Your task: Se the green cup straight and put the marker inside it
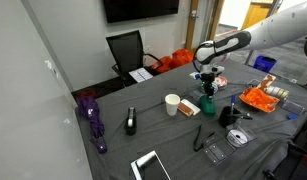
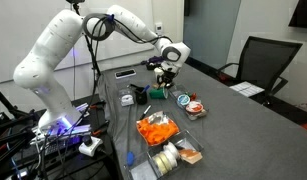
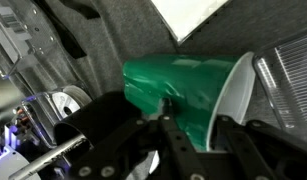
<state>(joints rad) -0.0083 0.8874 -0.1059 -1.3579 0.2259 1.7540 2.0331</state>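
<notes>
Closing the partly open gripper on the tilted green cup's wall, low over the worktop (image 1: 143,100), seemingly to swing it upright before release.

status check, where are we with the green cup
Gripper at the green cup, grip unclear. Cup looks tipped in wrist view, marker spotted. White paper cup stands apart, nearby.

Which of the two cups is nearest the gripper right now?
The green cup, right beneath the gripper in an exterior view. The white paper cup stands upright off to one side, apart from the gripper.
</notes>
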